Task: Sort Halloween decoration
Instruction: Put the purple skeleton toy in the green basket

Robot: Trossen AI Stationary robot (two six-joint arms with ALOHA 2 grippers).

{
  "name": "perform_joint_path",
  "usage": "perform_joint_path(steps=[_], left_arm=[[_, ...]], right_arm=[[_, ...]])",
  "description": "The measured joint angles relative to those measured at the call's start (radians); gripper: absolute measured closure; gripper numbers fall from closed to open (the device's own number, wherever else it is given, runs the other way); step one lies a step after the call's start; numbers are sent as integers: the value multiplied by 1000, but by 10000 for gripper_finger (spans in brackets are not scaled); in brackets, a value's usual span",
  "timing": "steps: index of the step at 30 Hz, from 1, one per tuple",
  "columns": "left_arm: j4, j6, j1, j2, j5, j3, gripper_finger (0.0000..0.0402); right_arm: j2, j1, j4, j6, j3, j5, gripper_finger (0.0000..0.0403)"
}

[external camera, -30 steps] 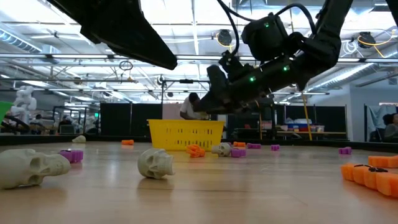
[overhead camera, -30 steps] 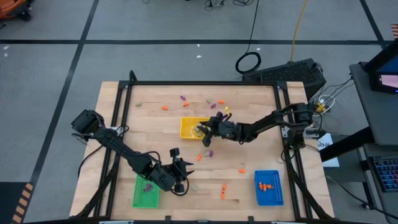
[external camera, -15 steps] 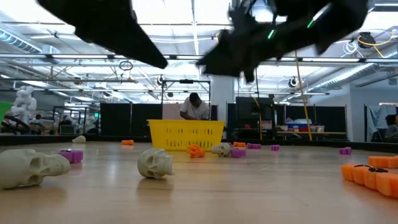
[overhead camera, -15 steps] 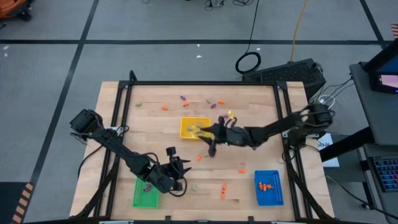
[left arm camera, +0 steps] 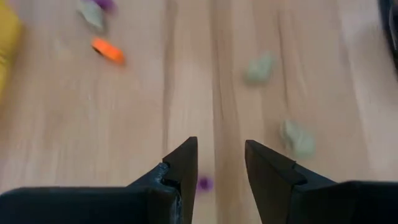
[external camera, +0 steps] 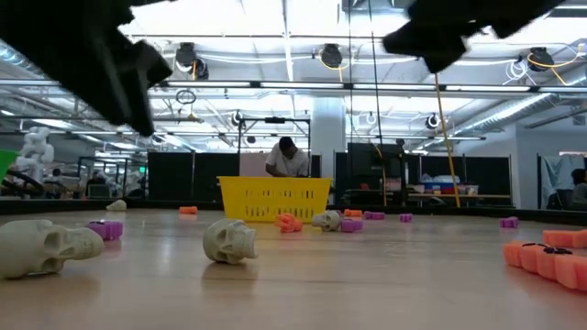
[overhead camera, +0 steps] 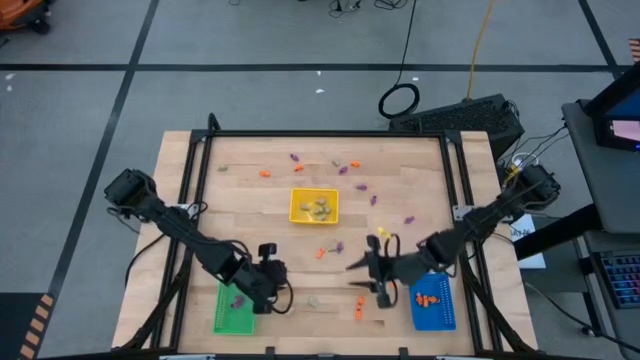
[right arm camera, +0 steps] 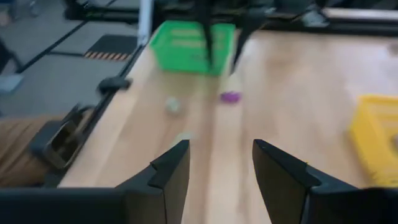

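Observation:
The trinkets lie scattered on the wooden table: orange ones (overhead camera: 320, 252), purple ones (overhead camera: 338, 245) and pale skulls (external camera: 229, 240). Several pale pieces sit in the yellow tray (overhead camera: 314, 206), orange ones in the blue tray (overhead camera: 432, 303), and a purple one in the green tray (overhead camera: 235, 308). My left gripper (overhead camera: 276, 282) is open beside the green tray. In its wrist view a purple trinket (left arm camera: 204, 183) lies on the wood between its fingertips (left arm camera: 221, 162), untouched as far as I can see. My right gripper (overhead camera: 358, 274) is open and empty, left of the blue tray.
A black frame runs around the table top (overhead camera: 320, 135). A few trinkets lie between the yellow tray and the near edge. Two pale trinkets (left arm camera: 297, 138) lie ahead of my left gripper. A person (external camera: 290, 160) stands in the room behind the table.
My right gripper has swung from over the yellow tray toward the near edge, ending left of the blue tray. My left gripper has shifted a little toward the green tray.

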Motion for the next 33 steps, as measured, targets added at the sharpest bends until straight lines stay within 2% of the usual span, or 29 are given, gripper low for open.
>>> perform_joint_path(steps=[8, 12, 17, 23, 28, 33], left_arm=[[-89, 384, 49, 0, 98, 2, 270], [-86, 605, 71, 7, 105, 30, 270], [-85, 851, 77, 14, 64, 32, 270], [-86, 962, 79, 21, 87, 32, 267], [-102, 1070, 82, 67, 112, 36, 246], [-171, 1117, 121, 127, 146, 132, 229]], right_arm=[[40, 90, 39, -30, 0, 4, 243], [42, 89, 47, -36, 0, 4, 243], [42, 89, 46, -33, 0, 4, 243], [42, 89, 42, -33, 0, 4, 243], [42, 89, 40, -36, 0, 3, 243], [42, 89, 40, -40, 0, 3, 243]])
